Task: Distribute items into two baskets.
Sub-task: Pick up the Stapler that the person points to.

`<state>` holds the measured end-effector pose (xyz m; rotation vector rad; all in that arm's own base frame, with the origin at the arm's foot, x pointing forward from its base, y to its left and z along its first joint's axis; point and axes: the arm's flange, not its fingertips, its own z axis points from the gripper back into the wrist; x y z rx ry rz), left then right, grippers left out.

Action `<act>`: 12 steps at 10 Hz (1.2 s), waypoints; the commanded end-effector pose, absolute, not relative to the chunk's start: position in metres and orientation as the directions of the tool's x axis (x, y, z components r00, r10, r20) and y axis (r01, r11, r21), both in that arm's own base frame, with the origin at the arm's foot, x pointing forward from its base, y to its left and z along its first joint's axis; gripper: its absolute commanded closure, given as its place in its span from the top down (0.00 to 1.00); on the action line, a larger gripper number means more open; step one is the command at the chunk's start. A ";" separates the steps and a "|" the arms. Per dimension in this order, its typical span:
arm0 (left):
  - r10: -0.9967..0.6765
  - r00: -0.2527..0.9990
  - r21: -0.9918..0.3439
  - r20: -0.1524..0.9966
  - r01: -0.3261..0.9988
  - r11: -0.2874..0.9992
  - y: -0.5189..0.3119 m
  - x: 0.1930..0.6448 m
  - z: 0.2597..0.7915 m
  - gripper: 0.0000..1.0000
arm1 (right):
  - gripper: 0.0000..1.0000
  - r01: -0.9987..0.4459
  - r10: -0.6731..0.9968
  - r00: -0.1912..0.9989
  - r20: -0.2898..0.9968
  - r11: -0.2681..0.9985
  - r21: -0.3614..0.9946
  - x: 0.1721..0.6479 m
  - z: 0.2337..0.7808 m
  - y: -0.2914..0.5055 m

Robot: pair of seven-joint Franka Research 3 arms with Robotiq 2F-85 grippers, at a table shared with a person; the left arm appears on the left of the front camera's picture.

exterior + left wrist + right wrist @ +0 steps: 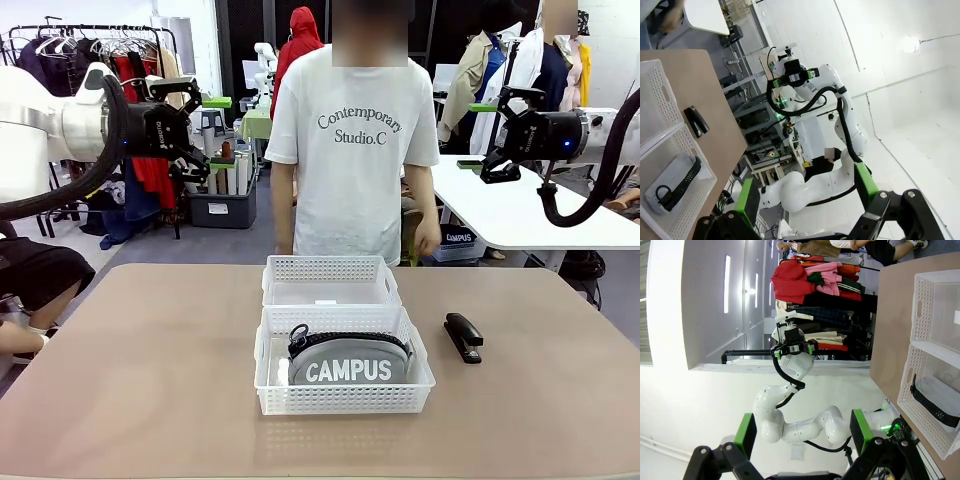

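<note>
Distribution half done. The grey pouch (348, 360) lies in the near basket (345, 402), its "CAMPUS" lettering facing the camera and its ring pull at the left end. The far basket (330, 268), touching the near one end to end at mid-table, holds nothing but its label. The black stapler (463, 336) lies flat on the table (150, 380), just beside the near basket's right wall but apart from it.

Both arms hang high and wide of the work: the left gripper (218, 133) and the right gripper (475, 135) each have their fingers spread and carry nothing.

The step in hand is judged to be the stapler's transfer to the far basket. The right arm is the nearer; it would need to descend, close across the stapler's narrow body, and lift clear of the lattice rim.

Bare table surrounds the stapler, well in from the right edge. The person (350, 150) stands at the far edge behind the baskets, which limits room beyond.
</note>
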<state>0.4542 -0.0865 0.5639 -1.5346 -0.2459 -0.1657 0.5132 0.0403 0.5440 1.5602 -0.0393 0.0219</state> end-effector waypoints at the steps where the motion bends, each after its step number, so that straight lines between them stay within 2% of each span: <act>1: 0.052 0.966 -0.967 0.254 0.253 0.020 -0.086 0.453 0.566 1.00 | 1.00 -0.043 -0.011 0.999 0.043 0.011 0.999 0.513 0.546 0.040; 12: 0.052 0.966 -0.967 0.254 0.253 0.020 -0.086 0.453 0.566 1.00 | 1.00 -0.043 -0.011 0.999 0.043 0.011 0.999 0.513 0.546 0.040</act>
